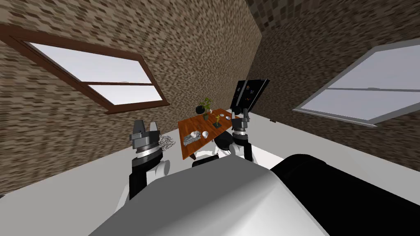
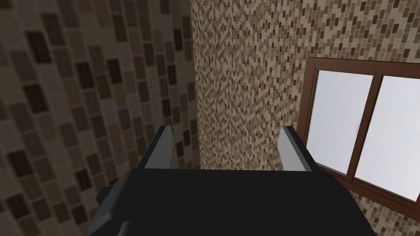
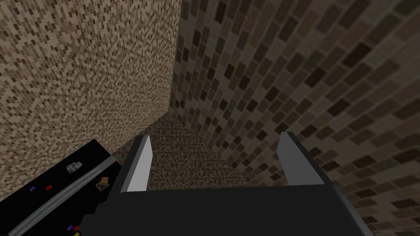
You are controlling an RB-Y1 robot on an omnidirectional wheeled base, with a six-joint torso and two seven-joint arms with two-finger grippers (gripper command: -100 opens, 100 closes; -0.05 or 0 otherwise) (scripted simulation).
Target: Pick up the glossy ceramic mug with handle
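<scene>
Left gripper (image 2: 225,141) and right gripper (image 3: 215,149): wide open, empty. Table (image 1: 191,124): far ahead; its cups (image 1: 204,134) are too small for you to make out a handle.

— The left gripper (image 2: 226,130)?
— Spread wide. Both grey fingers (image 2: 160,150) rise from the dark body (image 2: 229,200), one at each end of it, tips well apart.

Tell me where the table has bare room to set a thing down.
Bare: the table end nearest me, on my side of the grey heap, and a strip between the white cups and the small plant. Crowded: the far end, with a second plant and white dishes.
</scene>
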